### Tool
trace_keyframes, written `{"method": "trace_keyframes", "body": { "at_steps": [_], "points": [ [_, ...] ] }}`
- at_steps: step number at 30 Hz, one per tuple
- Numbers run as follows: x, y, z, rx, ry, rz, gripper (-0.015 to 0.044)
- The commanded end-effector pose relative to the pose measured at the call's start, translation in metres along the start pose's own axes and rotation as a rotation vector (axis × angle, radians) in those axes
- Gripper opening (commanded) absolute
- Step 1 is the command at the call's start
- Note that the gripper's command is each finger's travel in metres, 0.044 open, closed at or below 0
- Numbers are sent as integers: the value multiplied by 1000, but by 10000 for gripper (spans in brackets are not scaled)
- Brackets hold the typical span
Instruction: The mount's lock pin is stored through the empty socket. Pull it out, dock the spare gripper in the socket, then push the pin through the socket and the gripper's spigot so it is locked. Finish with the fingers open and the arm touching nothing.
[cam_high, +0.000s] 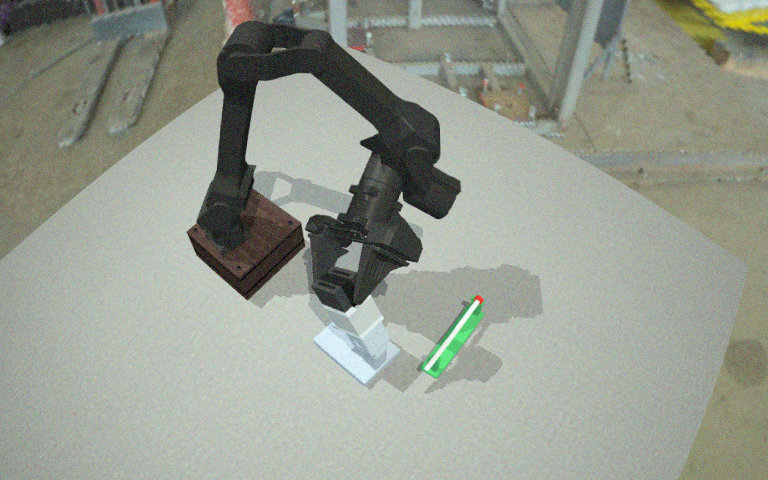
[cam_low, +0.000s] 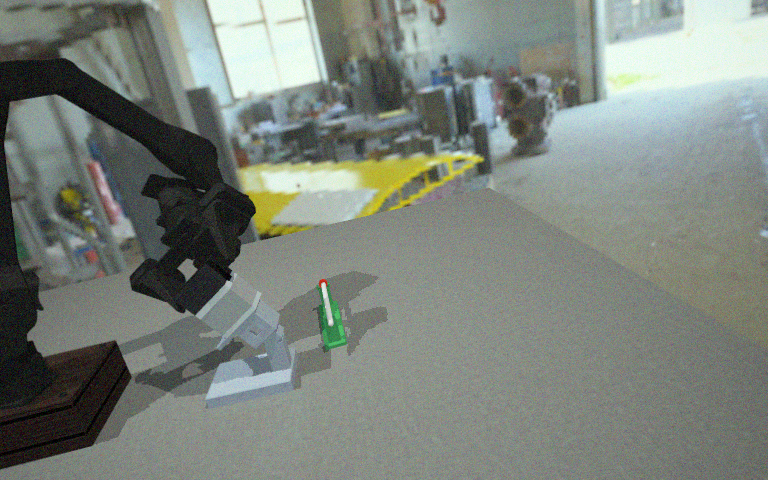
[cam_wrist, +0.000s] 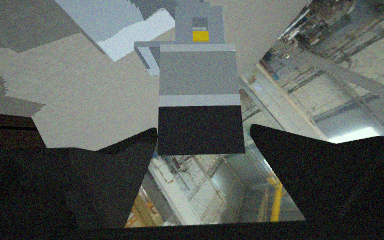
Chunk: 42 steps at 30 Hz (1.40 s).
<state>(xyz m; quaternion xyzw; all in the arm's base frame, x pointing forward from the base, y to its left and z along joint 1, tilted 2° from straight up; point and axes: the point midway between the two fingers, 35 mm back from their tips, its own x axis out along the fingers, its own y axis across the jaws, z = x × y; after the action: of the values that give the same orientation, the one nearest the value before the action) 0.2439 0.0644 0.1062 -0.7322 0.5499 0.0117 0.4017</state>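
The mount (cam_high: 339, 352) (cam_low: 249, 390) has a pale blue base and a tilted post with a grey socket (cam_low: 261, 330) (cam_wrist: 216, 25). The spare gripper (cam_high: 355, 318) (cam_low: 231, 308) (cam_wrist: 197, 75), a grey block with a black end, sits in line with the socket. In the wrist view yellow shows in the lower part of the socket's square window; the spigot is otherwise hidden. My gripper (cam_high: 335, 288) (cam_low: 205, 289) (cam_wrist: 203, 130) is open, its fingers on either side of the spare gripper's black end, with gaps in the wrist view. The white pin (cam_high: 453, 333) (cam_low: 326, 302) with a red head lies apart on a green holder (cam_high: 465, 333) (cam_low: 335, 335).
The arm's brown wooden base (cam_high: 266, 237) (cam_low: 73, 390) stands behind and to the left of the mount in the top view. The green holder with the pin is to the right of the mount. The table's edge (cam_high: 714, 362) is farther right.
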Motion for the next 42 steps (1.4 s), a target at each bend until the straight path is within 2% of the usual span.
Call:
{"method": "trace_keyframes", "body": {
  "at_steps": [1, 21, 42],
  "points": [
    [-5, 0, -8, 0, 0, 1, 440],
    [-23, -1, -41, -21, 11, -11, 440],
    [-31, -20, -70, -23, -73, -37, 440]
  ]
}}
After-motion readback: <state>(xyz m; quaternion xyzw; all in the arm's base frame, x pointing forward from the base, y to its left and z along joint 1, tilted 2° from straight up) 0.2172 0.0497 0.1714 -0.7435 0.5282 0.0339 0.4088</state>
